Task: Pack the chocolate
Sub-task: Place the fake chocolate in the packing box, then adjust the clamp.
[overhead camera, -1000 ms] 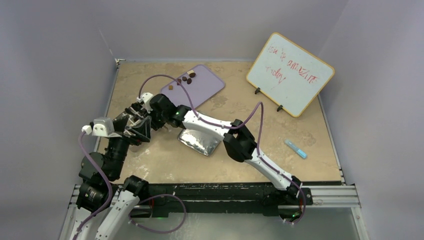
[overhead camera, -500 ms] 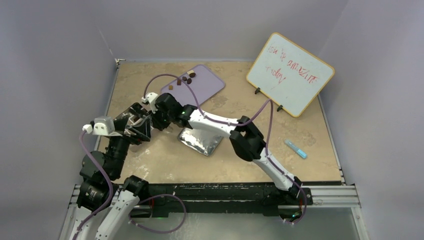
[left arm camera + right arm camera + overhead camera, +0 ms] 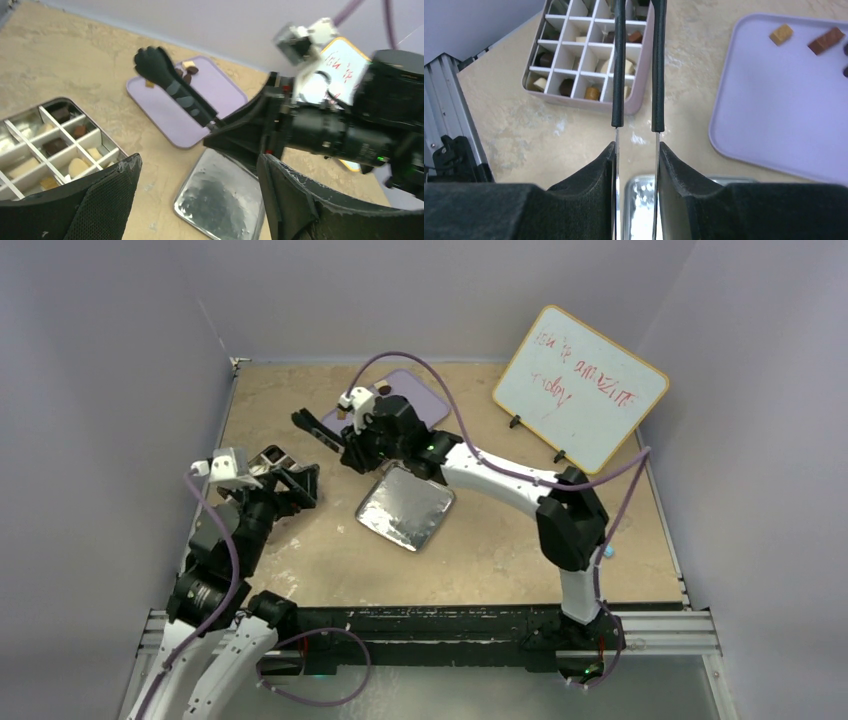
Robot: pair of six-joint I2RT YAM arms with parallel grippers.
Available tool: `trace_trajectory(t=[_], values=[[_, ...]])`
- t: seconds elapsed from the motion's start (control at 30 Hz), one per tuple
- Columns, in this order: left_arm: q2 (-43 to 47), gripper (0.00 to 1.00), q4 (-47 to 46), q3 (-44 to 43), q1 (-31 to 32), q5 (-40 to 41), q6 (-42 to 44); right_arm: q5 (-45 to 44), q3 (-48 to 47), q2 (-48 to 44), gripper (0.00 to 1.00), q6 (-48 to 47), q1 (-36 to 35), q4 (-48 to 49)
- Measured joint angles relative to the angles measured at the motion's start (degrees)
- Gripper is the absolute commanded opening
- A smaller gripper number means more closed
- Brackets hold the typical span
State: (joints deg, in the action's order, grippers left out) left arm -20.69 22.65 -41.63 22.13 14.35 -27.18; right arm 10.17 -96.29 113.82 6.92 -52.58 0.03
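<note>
Broadly, a tan marbled desk [image 3: 500, 560] carries everything. A whiteboard [image 3: 580, 388] with red writing stands tilted at its far right. A lilac tray [image 3: 774, 100] lies at the far middle, and a shiny square of foil [image 3: 405, 507] lies nearer, at the centre. A box [image 3: 584, 102] split into small compartments sits at the left.

The left fingers [image 3: 95, 200] are spread wide and grasp nothing. Between them the left wrist view shows the foil, with the box off to one side.

The right fingers [image 3: 618, 60] hold black tongs, whose long thin arms stand a narrow gap apart. Their tips run past the top of the right wrist view, so I cannot tell whether they pinch anything. From above they reach out between the tray's left corner and the box.

The chocolate [image 3: 780, 34] is in two places. A few loose pieces, caramel and dark brown, lie at the far end of the tray, off to the right of the tongs and apart from them. The other pieces, dark, caramel and cream, sit singly in the box's compartments, which the right wrist view shows behind the tongs.
</note>
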Motion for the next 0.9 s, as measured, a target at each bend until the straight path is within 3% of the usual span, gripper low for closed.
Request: trace_trajectory(t=[0.07, 0.1, 0.37, 0.9], values=[[-2.97, 0.84, 0.13, -0.28, 0.0, -0.07, -1.81, 0.2, 4.5, -3.54, 0.33, 0.46, 0.87, 0.98], [-9.14, 0.84, -0.28, -1.57, 0.0, -1.07, -4.79, 0.46, 9.44, -7.48, 0.33, 0.81, 1.25, 1.64], [-23.1, 0.85, -2.62, -7.93, 0.0, -4.81, -9.81, 0.68, 20.2, -15.56, 0.32, 0.98, 0.72, 4.79], [-31.56, 0.84, -3.76, -7.37, 0.0, -1.84, -12.79, 0.76, 23.56, -21.11, 0.32, 0.61, 0.74, 7.74]])
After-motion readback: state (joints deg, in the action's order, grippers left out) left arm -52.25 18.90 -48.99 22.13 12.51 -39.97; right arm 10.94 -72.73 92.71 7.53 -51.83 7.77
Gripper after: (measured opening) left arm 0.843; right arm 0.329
